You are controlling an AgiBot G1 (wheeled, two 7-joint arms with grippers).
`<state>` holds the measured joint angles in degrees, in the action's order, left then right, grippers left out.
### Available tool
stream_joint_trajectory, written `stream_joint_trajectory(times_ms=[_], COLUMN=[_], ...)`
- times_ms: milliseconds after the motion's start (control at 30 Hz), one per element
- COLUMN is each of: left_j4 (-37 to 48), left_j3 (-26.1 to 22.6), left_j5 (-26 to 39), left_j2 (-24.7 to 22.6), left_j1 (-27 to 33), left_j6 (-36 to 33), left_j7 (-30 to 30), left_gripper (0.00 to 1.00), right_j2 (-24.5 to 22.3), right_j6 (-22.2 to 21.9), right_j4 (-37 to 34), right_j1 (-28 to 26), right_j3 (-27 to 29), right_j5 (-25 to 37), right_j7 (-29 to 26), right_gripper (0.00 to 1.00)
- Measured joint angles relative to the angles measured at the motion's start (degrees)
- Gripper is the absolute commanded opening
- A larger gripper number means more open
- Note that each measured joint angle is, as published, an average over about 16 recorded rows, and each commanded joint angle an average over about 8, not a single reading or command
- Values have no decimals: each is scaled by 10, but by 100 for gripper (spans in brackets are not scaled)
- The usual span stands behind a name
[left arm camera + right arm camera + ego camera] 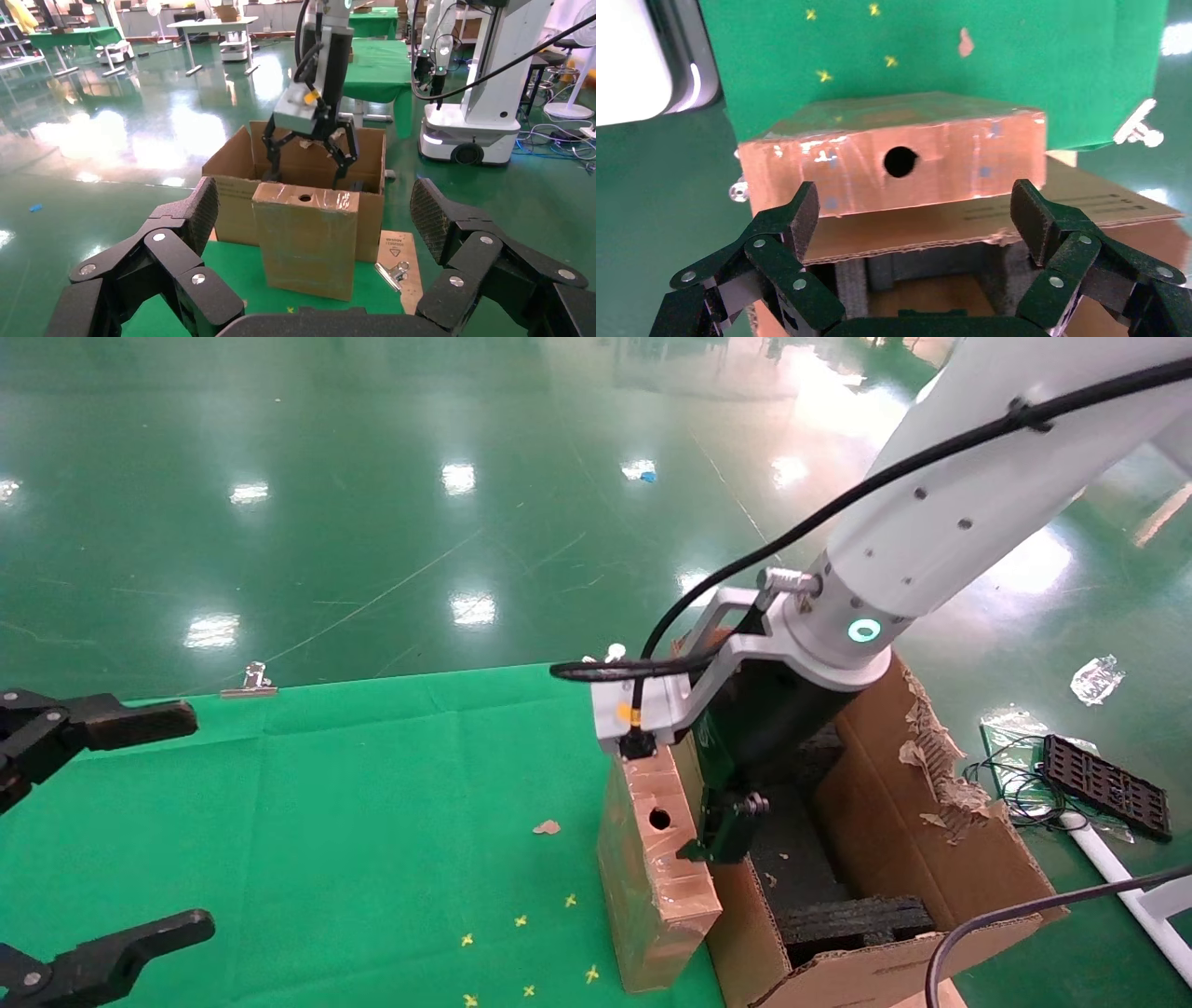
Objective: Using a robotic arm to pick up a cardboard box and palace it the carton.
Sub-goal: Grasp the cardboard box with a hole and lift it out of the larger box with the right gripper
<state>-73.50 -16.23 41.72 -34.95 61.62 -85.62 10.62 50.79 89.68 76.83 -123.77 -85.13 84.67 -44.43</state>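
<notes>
The cardboard box [652, 859], a small taped brown slab with a round hole in its top, stands upright on the green table and leans against the carton's [931, 803] outer left wall. From the left wrist the cardboard box [306, 242] shows in front of the carton [228, 200]. The robotic arm's right gripper [734, 823] hangs open just inside the carton, close beside the box top. In the right wrist view this gripper [916, 210] holds nothing, and the cardboard box [891, 165] lies beyond the carton's wall [933, 228]. My left gripper [172, 826] is parked open at the table's left.
Black foam inserts [852, 919] line the carton's inside, and its right flap is torn. A binder clip [251, 677] sits at the table's far edge, and a cardboard scrap [547, 826] lies near the box. On the floor to the right lie a black tray [1103, 784] and cables.
</notes>
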Motion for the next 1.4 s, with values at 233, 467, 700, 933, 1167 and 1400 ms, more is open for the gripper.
stream_joint_trajectory(times_ms=[233,467,700,933,1167,1400], left_j4=[0,0,0,0,0,0], left_j3=[0,-1,-1,-1,-1,-2], left_j5=[0,0,-1,-1,-1,-1], left_j2=[0,0,0,0,1,1], left_j1=[0,0,0,0,0,0], left_j6=[0,0,0,0,1,1], left_j7=[0,0,0,-1,-1,-1], left_gripper=[100,100,100,100,100,100], right_j2=[5,16,42,69,88,106], right_j6=[-10,-8,4,12,12,11], right_j4=[-2,-43,-151,-275,-353,-391], right_j1=[-8,-17,-22,-12,11,30], right_j3=[-33,-50,-75,-109,-143,-177], right_j5=[-8,-21,-60,-128,-186,-217], right_j7=[-18,-85,-193,-265,-270,-256], right_gripper=[100,100,100,100,100,59])
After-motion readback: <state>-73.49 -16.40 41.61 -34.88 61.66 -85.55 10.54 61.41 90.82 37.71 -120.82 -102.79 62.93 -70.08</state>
